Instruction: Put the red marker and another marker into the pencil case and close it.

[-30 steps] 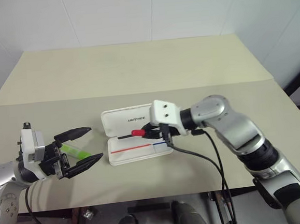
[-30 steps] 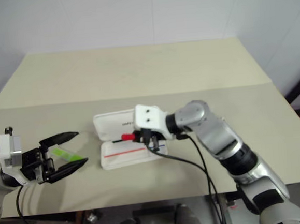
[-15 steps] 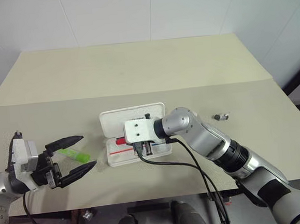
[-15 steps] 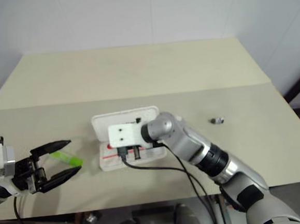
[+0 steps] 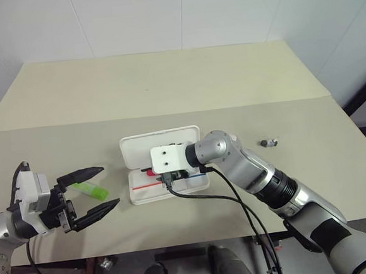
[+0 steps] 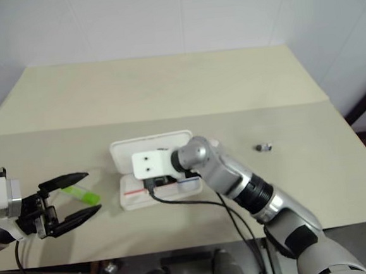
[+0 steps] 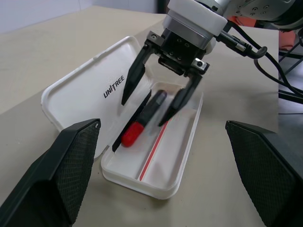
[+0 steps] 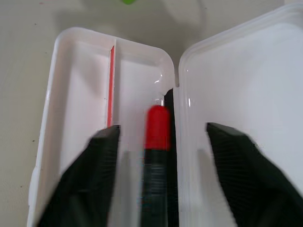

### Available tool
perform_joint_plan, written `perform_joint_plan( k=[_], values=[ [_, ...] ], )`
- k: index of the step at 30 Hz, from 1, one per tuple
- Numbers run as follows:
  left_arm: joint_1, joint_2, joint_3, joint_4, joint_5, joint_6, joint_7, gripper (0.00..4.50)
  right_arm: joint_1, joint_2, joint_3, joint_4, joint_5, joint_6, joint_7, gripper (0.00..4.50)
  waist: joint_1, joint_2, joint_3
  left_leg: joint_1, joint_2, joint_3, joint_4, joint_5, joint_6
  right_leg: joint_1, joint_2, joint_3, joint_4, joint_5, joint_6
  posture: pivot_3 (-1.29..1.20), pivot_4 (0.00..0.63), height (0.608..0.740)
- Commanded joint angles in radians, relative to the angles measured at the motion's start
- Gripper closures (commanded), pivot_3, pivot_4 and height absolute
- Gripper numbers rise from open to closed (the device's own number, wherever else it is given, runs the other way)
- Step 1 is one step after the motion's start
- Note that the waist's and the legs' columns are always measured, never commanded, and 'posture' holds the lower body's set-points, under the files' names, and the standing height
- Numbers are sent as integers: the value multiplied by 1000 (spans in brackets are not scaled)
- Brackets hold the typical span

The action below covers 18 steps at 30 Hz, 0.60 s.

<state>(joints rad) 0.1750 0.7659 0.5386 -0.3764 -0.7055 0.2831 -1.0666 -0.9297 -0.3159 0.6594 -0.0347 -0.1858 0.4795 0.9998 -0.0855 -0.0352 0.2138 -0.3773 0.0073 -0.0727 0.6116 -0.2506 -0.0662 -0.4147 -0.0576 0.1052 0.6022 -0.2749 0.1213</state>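
The pencil case (image 5: 160, 146) lies open in the middle of the table, with its lid flat towards the far side and its tray (image 7: 182, 151) nearer me. The red marker (image 7: 142, 122) rests in the tray along the hinge, red cap (image 8: 157, 126) pointing left. My right gripper (image 7: 143, 112) hangs just above it, open, one finger on each side of the marker and neither touching it. The green marker (image 5: 91, 190) lies on the table to the left of the case. My left gripper (image 5: 109, 186) hovers open near it, pointing at the case, and holds nothing.
A small dark and silver object (image 5: 269, 143) lies on the table to the right of the case. A seam crosses the table (image 5: 229, 76) behind the case. Black cables (image 5: 239, 202) run from my right wrist over the front edge.
My right gripper came down and leftwards over the tray with the red marker, then opened and let it go. The marker now lies in the tray. The left gripper kept still.
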Motion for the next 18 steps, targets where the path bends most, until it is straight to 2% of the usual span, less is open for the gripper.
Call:
perform_joint_plan(
  k=[1, 5, 10, 14, 18],
  values=[
    [-5, 3, 6, -19, -5, -7, 9, 0, 8, -6, -33, -54, 28, -9, 33, 28, 1, 0, 0, 0, 0, 0, 0, 0, 0, 0, 0, 0, 0, 0, 0, 0, 150, 740],
    [-10, 5, 0, -19, -2, 6, 27, 0, 26, -19, -65, -100, 89, 3, 82, 28, 1, 0, 0, 0, 1, 0, 0, 0, 0, 0, 1, 0, 0, 0, 1, 0, 150, 740],
    [9, -8, 4, -71, 2, 53, 119, 0, 57, -69, -176, -148, 215, 6, 147, 28, 2, 0, 0, 0, 3, 0, 0, -1, -1, 0, 3, 0, 0, 1, 2, 0, 150, 740],
    [32, -34, 37, -121, 1, 113, 251, 0, 97, -142, -258, -118, 292, -106, 214, 28, 3, 0, 0, 0, 4, 0, 0, -2, -1, 1, 3, 0, 0, 1, 2, 0, 150, 740],
    [59, -77, 66, -186, -10, 189, 403, 0, 147, -159, -366, -36, 384, -222, 246, 28, 1, -1, 0, 0, 5, 0, 1, -3, -1, 1, 5, 0, 0, 1, 3, 0, 150, 740]
  ],
)
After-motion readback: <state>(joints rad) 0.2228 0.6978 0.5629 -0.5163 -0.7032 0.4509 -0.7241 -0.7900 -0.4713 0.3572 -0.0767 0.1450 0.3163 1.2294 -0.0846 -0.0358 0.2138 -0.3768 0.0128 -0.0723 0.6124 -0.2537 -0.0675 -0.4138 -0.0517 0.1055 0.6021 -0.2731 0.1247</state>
